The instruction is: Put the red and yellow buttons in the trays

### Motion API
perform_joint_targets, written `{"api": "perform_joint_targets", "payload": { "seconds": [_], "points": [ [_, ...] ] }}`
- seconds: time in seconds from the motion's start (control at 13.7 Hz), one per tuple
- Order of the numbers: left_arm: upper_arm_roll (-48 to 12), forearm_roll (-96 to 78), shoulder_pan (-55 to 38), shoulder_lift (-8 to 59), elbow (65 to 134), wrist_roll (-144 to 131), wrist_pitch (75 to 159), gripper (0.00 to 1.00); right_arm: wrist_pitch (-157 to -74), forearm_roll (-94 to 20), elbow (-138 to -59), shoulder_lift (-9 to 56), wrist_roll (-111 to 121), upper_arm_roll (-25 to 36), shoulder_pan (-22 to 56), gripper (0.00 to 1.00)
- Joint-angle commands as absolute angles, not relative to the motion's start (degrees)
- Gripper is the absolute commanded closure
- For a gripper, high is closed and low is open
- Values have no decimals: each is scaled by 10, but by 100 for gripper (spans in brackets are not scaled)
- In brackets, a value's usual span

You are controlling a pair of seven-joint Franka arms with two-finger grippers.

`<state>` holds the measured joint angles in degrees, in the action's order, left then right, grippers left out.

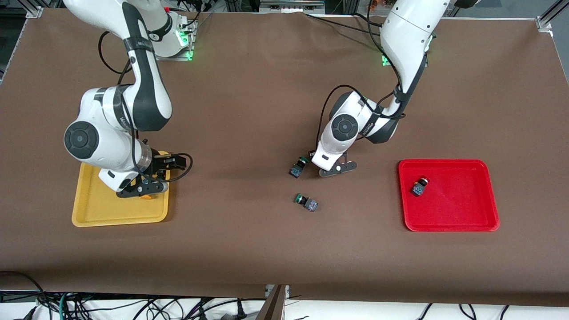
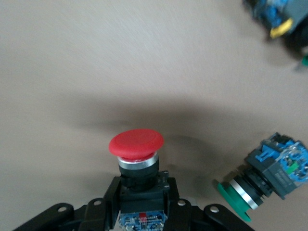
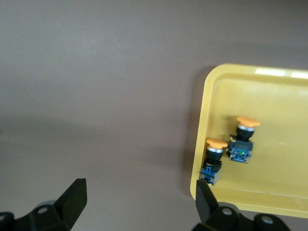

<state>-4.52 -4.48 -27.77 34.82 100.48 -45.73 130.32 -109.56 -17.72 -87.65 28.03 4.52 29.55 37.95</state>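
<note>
My left gripper (image 1: 338, 170) is low over the middle of the table, shut on a red-capped button (image 2: 136, 144); in the left wrist view its jaws (image 2: 142, 186) clamp the dark body. A second red button (image 1: 420, 186) lies in the red tray (image 1: 462, 218). My right gripper (image 1: 142, 189) hangs open and empty over the yellow tray (image 1: 89, 209). In the right wrist view the gripper (image 3: 139, 202) is over the table by the tray's rim (image 3: 202, 120), and two orange-yellow buttons (image 3: 243, 139) (image 3: 214, 161) stand inside the tray. The front view hides them under the gripper.
Two green-capped buttons lie on the table beside my left gripper: one (image 1: 298, 166) close to it, also in the left wrist view (image 2: 267, 175), and one (image 1: 306, 202) nearer the front camera. Brown table (image 1: 249, 111) spreads between the trays.
</note>
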Motion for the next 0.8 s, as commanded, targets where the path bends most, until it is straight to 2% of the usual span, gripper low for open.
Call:
{"api": "perform_joint_targets", "payload": {
  "seconds": [0.0,0.29,0.44,0.58,0.73],
  "points": [
    [-45,-13,-230,296,978,-388,1185,86,-1058,-161,-867,249,23,301,389,0],
    [-45,-11,-140,284,920,-210,1043,86,-968,-120,-869,160,-3,291,379,0],
    [-45,-11,-95,281,919,-104,1025,86,-927,-88,-869,112,-9,228,320,0],
    [-45,-9,-44,285,922,-5,1020,85,-888,-32,-878,55,-31,117,229,0],
    [-45,24,-8,300,926,81,1021,84,-872,-27,-910,6,-40,69,174,0]
  ]
}}
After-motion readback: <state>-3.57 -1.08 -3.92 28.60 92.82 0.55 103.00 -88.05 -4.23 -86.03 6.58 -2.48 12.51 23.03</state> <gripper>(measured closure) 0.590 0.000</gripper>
